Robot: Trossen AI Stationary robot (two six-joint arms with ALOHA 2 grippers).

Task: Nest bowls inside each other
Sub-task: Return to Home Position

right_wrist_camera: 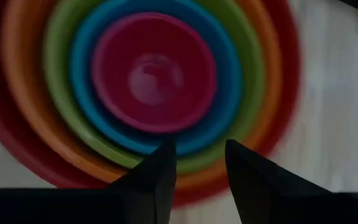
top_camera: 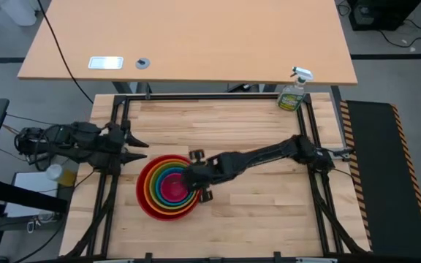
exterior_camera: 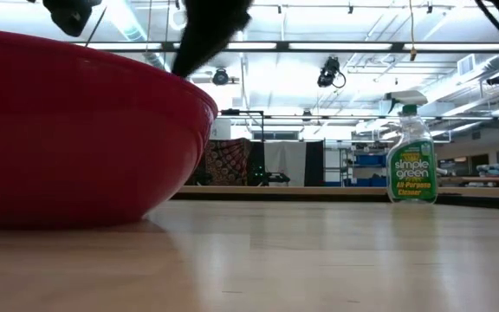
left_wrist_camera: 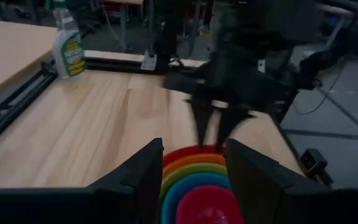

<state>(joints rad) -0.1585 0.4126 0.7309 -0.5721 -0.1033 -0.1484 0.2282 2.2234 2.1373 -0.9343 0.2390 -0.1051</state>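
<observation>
Five bowls sit nested on the wooden table: red (top_camera: 146, 197) outermost, then orange, green and blue, with the pink one (top_camera: 172, 187) in the middle. The right wrist view looks down into the pink bowl (right_wrist_camera: 154, 71). My right gripper (top_camera: 194, 179) hangs over the stack's right rim, pointing down at a slant. It is open, with nothing between its fingers (right_wrist_camera: 201, 152). My left gripper (top_camera: 139, 150) stands open and about level, just beyond the stack's far-left side, clear of it (left_wrist_camera: 194, 168). In the low view the red bowl (exterior_camera: 76, 130) rests on its base.
A spray bottle of green liquid (top_camera: 293, 91) stands at the table's far right corner, also seen in the low view (exterior_camera: 411, 152). A black frame rail (top_camera: 313, 124) borders the table. Bare wood lies to the right of and in front of the bowls.
</observation>
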